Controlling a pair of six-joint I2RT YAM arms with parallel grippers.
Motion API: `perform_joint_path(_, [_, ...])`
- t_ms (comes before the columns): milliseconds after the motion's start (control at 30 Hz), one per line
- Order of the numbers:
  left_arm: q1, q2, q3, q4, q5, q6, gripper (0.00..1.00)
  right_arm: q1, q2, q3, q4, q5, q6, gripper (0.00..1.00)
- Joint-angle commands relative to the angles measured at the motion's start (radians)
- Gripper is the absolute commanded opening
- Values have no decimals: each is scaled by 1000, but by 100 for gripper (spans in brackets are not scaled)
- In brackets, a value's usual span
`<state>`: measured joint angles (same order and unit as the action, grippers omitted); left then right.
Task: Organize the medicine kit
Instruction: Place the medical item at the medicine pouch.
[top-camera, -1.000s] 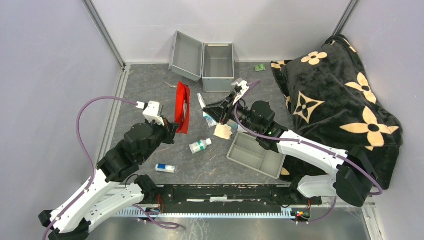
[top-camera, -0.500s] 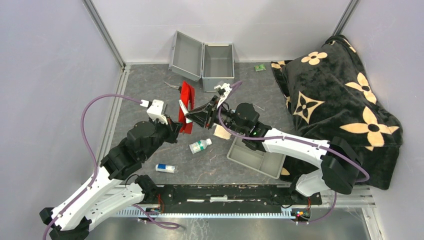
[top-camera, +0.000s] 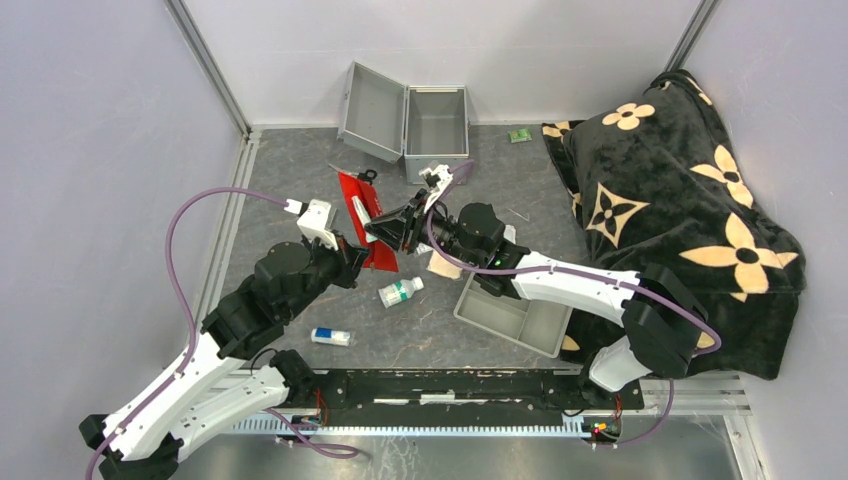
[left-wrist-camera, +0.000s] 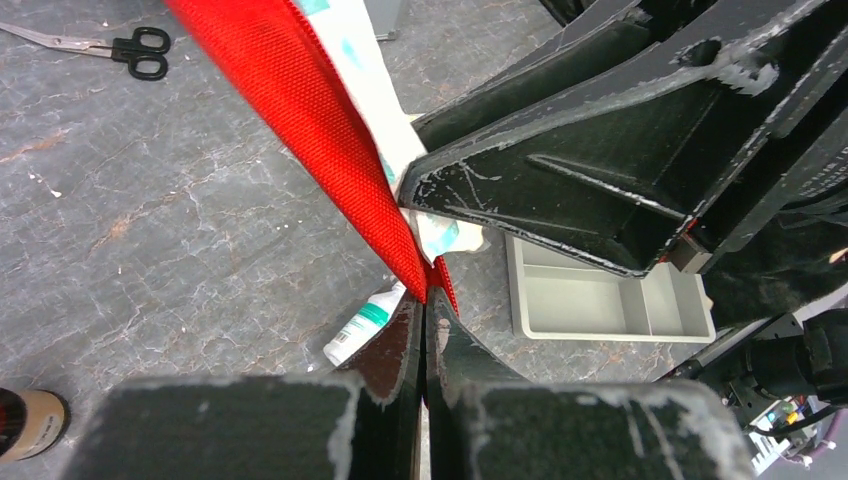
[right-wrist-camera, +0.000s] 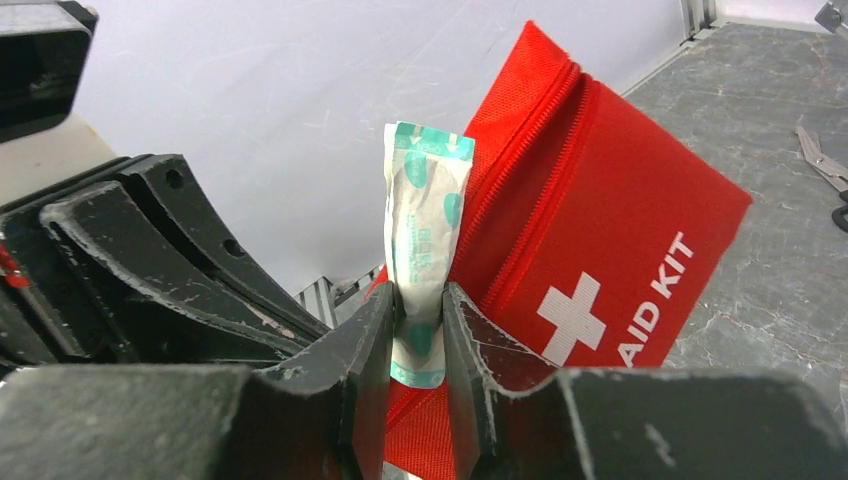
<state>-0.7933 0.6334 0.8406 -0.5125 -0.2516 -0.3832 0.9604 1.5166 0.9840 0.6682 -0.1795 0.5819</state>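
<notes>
The medicine kit (top-camera: 437, 120), a silver-grey metal case, stands open at the back with its lid (top-camera: 372, 98) swung left. My left gripper (top-camera: 352, 258) is shut on the lower edge of the red first-aid pouch (top-camera: 365, 215) and holds it up; in the left wrist view the jaws (left-wrist-camera: 425, 300) pinch the pouch (left-wrist-camera: 310, 120). My right gripper (top-camera: 385, 228) is shut on a white and teal bandage packet (right-wrist-camera: 425, 220), held upright against the pouch's zipper side (right-wrist-camera: 620, 260). Its fingers (right-wrist-camera: 470, 350) clamp the packet's lower end.
A white bottle with a green label (top-camera: 400, 291) and a small blue-white tube (top-camera: 331, 337) lie on the table. A grey divided tray (top-camera: 513, 310) sits at front right, beige gauze (top-camera: 445, 262) beside it. Scissors (top-camera: 352, 172) lie near the case. A black flowered blanket (top-camera: 680, 200) fills the right.
My right gripper has carried the packet leftward from near the gauze to the red pouch. The pouch has shifted in my left gripper and now shows more of its face.
</notes>
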Motion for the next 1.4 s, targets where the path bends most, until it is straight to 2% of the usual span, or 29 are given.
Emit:
perform_joint_path(0, [-1,-3,16,67,33,-13,2,7,18,48,48,6,13,30])
perform_joint_path(433, [-1,-8,0,55,32,-2,2,9,-8,39,123,-27,69,30])
perform_joint_path(833, [-1,9,40,-30,24,44,2,9,-47,-4,172,-22,61,30])
perform_joint_path(1000, [-1,65,91,-92,22,70,2,9,-75,-28,149,4,22,30])
perform_joint_path(1133, [-1,160,172,-186,-6,114,2,7,-155,-77,16,158,-72,30])
perform_joint_path(1267, [-1,270,268,-301,-94,153,2,6,-270,-157,-167,453,-145,30])
perform_joint_path(1367, [-1,346,314,-363,-160,181,2,-8,-374,-270,-206,637,-167,30])
